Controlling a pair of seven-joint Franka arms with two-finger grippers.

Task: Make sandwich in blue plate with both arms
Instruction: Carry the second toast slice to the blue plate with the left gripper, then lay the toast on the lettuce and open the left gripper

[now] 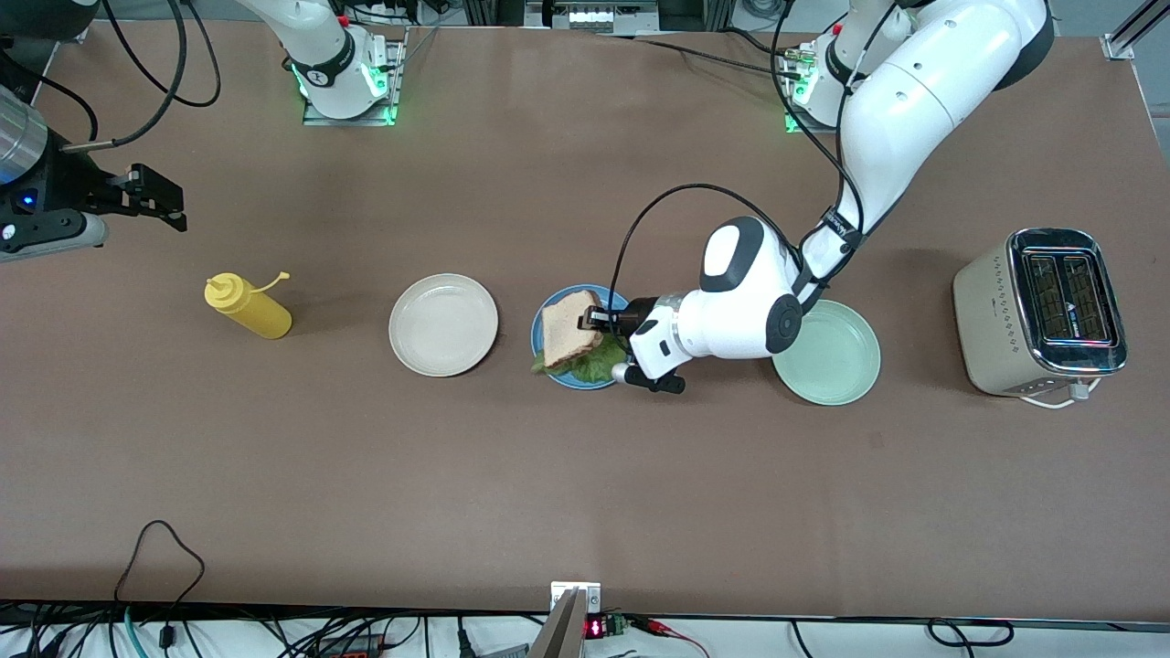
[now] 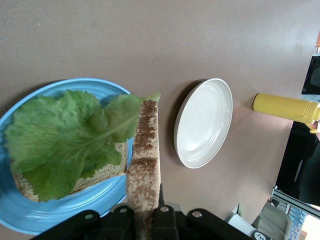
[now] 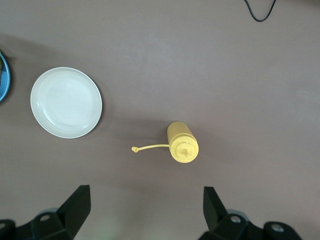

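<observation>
Front view: left gripper [image 1: 592, 320] over the blue plate [image 1: 547, 315], clamped on the edge of the top toast slice [image 1: 570, 327]; slice tilted, hanging above the lettuce leaf [image 1: 592, 364] that pokes out on the plate's side nearer the camera. Plate at mid-tabletop, between the cream-white plate [image 1: 443, 324] and the pale mint-green plate [image 1: 830, 355]. Right gripper [image 1: 151, 196] waiting well apart, over the tabletop [image 1: 585, 475] at the right arm's end, near the yellow squeeze bottle [image 1: 247, 308]; jaws spread wide, nothing held. Toaster [image 1: 1042, 313] at the left arm's end. No legible label anywhere; only an unreadable mark on the toaster's top.

Left wrist view: toast slice [image 2: 144, 165] seen edge-on, pinched between the left gripper's fingers [image 2: 165, 220], its long axis running straight out from the jaws. Lettuce leaf [image 2: 70, 140] spread over the bottom slice [image 2: 102, 172] in the blue plate [image 2: 30, 220]; held slice standing at the leaf's edge, not yet lying flat on it. Probable next need: tipping the slice down toward the leaf so it lands squarely on the stack. Cream-white plate [image 2: 204, 122] and squeeze bottle [image 2: 280, 105] farther off.

Right wrist view: right gripper [image 3: 145, 205] open and empty above bare tabletop, squeeze bottle [image 3: 182, 142] and cream-white plate [image 3: 66, 102] below; only a sliver of the blue plate [image 3: 3, 77] at the frame's edge. Left arm clearly the nearer one.
</observation>
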